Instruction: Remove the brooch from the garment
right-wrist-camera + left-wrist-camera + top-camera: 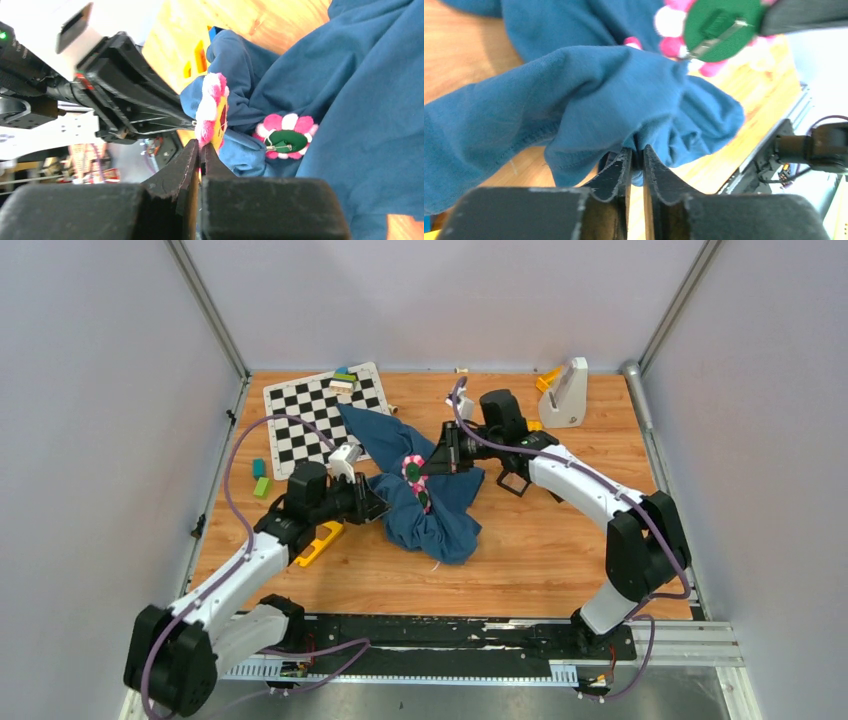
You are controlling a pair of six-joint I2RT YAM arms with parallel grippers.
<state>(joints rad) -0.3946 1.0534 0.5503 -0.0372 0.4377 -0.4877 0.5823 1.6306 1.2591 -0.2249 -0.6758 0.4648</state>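
Left fingers [616, 175] pinch garment [574, 100] — right fingers [180, 172] clamp brooch [212, 112].

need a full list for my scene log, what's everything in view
crumpled blue cloth garment: 1, table centre
pink-and-white flower-shaped brooch with green centre: 1, on garment
smaller pink piece with green middle: 1, on garment, just nearer
black-and-white checkerboard mat: 1, far left
small coloured blocks: two, green and teal, left of mat; more on it
white wedge-shaped stand: 1, far right
yellow plastic piece: 1, left of garment
left gripper: black, shut on garment
right gripper: black, shut on brooch
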